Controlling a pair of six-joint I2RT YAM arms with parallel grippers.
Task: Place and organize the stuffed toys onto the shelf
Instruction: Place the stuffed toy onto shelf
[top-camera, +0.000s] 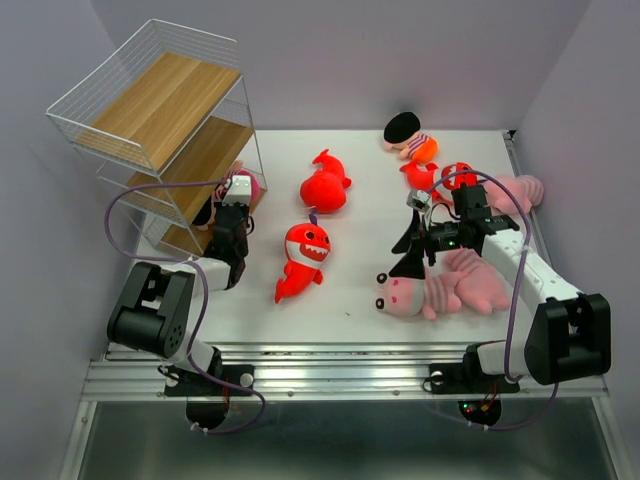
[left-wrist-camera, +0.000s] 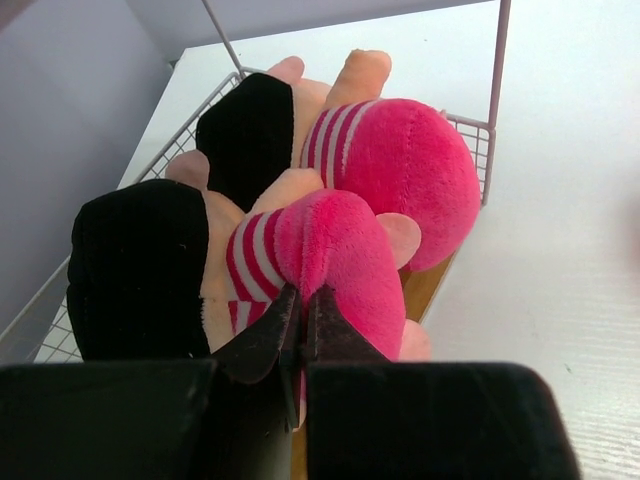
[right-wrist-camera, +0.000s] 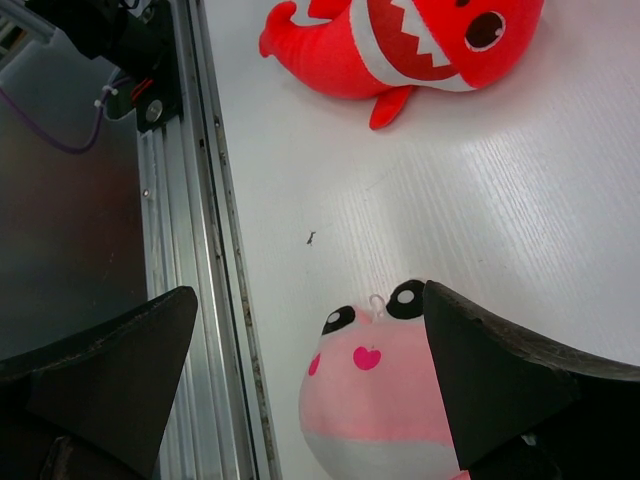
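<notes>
The left hand is pinched narrow on the near doll in the shelf bottom tier. The right hand gapes wide over a pink plush animal.

The left arm and the right arm are each made of blocky black joint housings and white link shells, a purple cable is looped beside each, and black wedge-shaped fingers are fitted.

Bright, even overhead light; soft faint shadows on white counter. Top view sharp. Wrist views: left end effector and right end effector dark, slightly blurred up close.
</notes>
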